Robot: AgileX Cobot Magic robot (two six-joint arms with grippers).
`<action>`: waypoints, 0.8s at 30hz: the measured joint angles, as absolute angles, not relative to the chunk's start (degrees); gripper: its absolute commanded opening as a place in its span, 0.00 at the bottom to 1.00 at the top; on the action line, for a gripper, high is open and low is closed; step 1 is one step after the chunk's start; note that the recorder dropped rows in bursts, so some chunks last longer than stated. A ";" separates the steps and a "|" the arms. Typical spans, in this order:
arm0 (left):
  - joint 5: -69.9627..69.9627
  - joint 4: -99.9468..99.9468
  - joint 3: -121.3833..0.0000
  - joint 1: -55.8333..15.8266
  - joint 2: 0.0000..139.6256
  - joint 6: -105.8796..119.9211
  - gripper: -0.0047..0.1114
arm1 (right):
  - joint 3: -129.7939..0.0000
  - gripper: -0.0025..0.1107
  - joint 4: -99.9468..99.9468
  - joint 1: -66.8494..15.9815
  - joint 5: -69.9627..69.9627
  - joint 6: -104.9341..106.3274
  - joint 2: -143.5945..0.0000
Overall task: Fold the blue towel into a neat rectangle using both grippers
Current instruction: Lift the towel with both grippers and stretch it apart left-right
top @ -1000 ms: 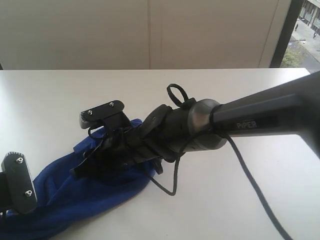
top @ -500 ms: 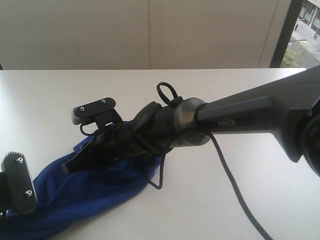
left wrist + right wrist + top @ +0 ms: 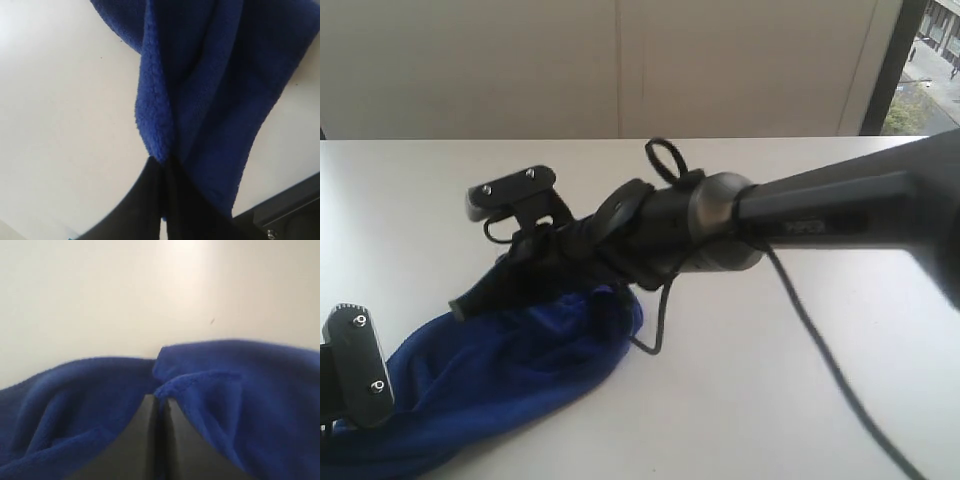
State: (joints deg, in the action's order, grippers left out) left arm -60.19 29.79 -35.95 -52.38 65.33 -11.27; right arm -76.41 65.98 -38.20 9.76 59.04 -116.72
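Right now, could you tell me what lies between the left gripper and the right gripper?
Only the blue towel, bunched, runs from the left gripper to the right gripper; the exterior view shows it.

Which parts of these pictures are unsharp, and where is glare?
Exterior view: the right arm blurs toward the frame edge. Left wrist view: the towel is fairly sharp, the fingers black and featureless. Right wrist view: soft throughout, glare on the table.

The exterior camera sits high on the arms' side, tilted down across the white table (image 3: 740, 400) toward the wall (image 3: 470, 60). Wrist cameras stare along the left gripper (image 3: 162, 162) and right gripper (image 3: 159, 400), up close; all three share the blue towel (image 3: 500, 360).
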 measured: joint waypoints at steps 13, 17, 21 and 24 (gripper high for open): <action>-61.39 33.85 -35.95 -52.38 65.33 -11.90 0.04 | -76.41 0.02 22.08 -22.70 21.60 27.00 -97.97; -63.21 33.85 -37.90 -52.38 65.08 -12.52 0.04 | -76.41 0.02 2.86 -20.51 28.67 16.00 -94.86; -64.42 34.38 -42.08 -52.38 62.73 -12.61 0.04 | -76.41 0.02 -11.32 -19.48 35.99 9.30 -92.00; -64.42 35.45 -45.07 -52.38 59.53 -11.92 0.04 | -76.41 0.02 -20.28 -19.13 41.47 4.43 -89.85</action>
State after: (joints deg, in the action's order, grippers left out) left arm -64.42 35.45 -45.07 -52.38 59.53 -11.92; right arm -76.41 -20.28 -19.13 41.47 4.43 -89.85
